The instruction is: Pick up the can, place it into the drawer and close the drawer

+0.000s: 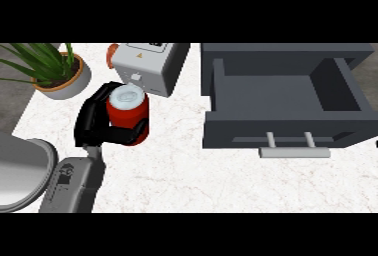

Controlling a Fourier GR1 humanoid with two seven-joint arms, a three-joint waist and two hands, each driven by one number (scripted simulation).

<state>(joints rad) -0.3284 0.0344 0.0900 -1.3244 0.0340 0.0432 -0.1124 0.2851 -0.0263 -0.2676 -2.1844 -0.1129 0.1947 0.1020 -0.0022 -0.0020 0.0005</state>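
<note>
A red can (pixel 127 111) with a pale top stands upright on the white counter at left centre. My left hand (pixel 94 125) is wrapped round it, black fingers curled across its lower front and side. The dark grey drawer (pixel 284 131) is pulled open at the right, its inside bare, with a light grey handle (pixel 294 151) on its front. My right hand does not show.
A white boxy appliance (pixel 150 66) stands just behind the can. A potted plant (pixel 53 70) sits at the back left. A grey rounded object (pixel 22 172) lies at the left edge beside my forearm. Bare counter (pixel 214 180) lies between can and drawer.
</note>
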